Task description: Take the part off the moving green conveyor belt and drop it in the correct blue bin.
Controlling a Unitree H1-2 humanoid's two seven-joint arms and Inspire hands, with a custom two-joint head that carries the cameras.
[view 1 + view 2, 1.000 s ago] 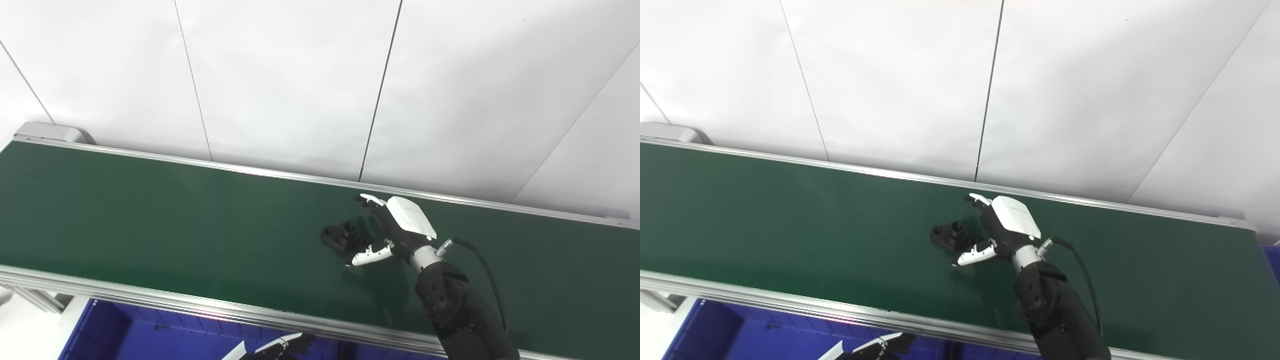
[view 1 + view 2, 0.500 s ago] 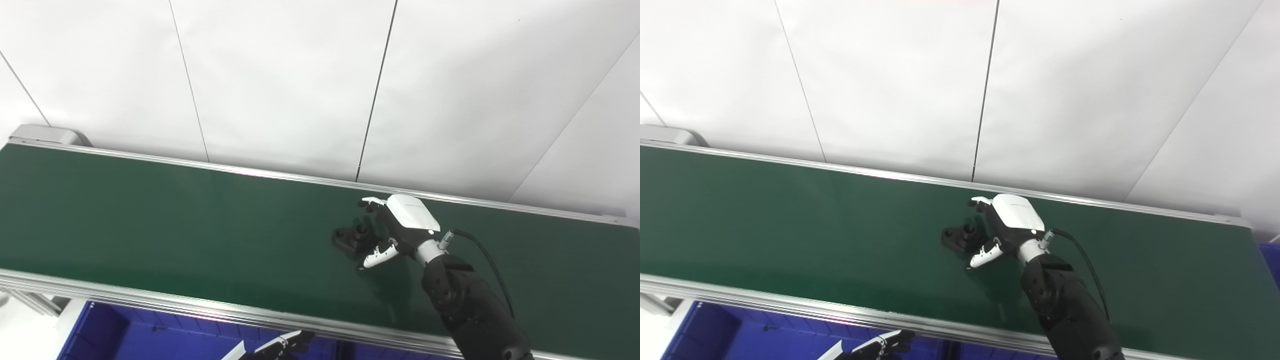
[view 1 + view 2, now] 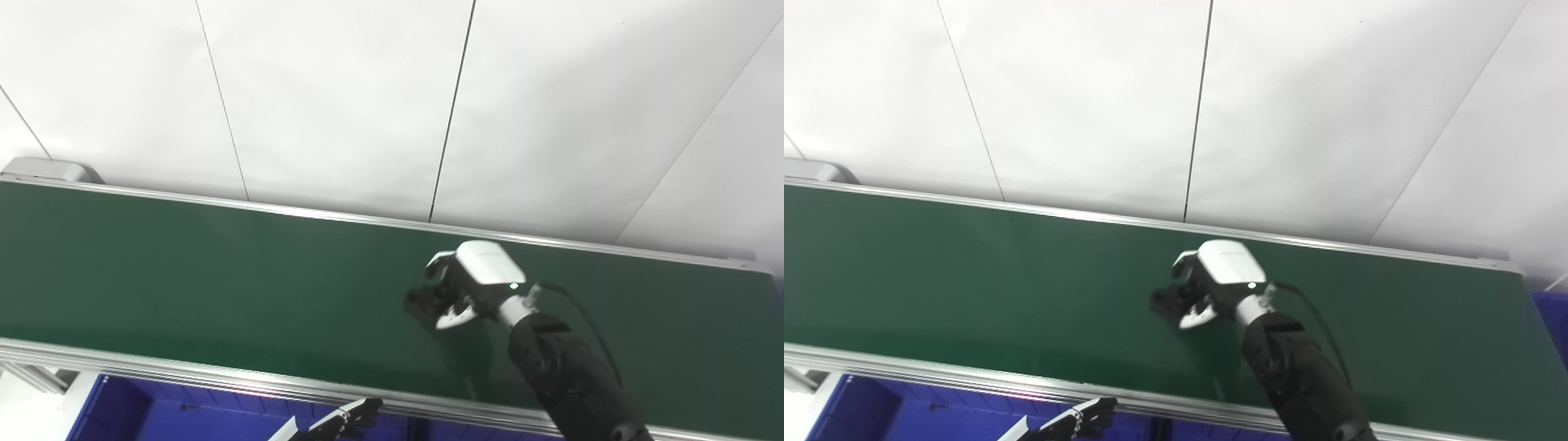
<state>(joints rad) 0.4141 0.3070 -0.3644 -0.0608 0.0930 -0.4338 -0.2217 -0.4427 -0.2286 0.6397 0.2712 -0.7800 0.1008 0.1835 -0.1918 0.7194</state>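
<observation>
Black part [image 3: 424,301] sits inside the right hand [image 3: 471,283]'s curling fingers; firm the clasp before lifting off the belt [image 3: 184,269].

- The part [image 3: 422,301] lies on the conveyor belt [image 3: 184,269], right of its middle.
- A bin [image 3: 153,416] sits below the belt's near edge, toward the left.

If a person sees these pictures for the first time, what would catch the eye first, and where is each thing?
First, the white-backed right robot hand, reaching over the middle of the wide green conveyor belt, its fingers curled around a small black part there. Next, the blue bin below the belt's near rail at bottom left, where part of the left robot hand shows.
</observation>
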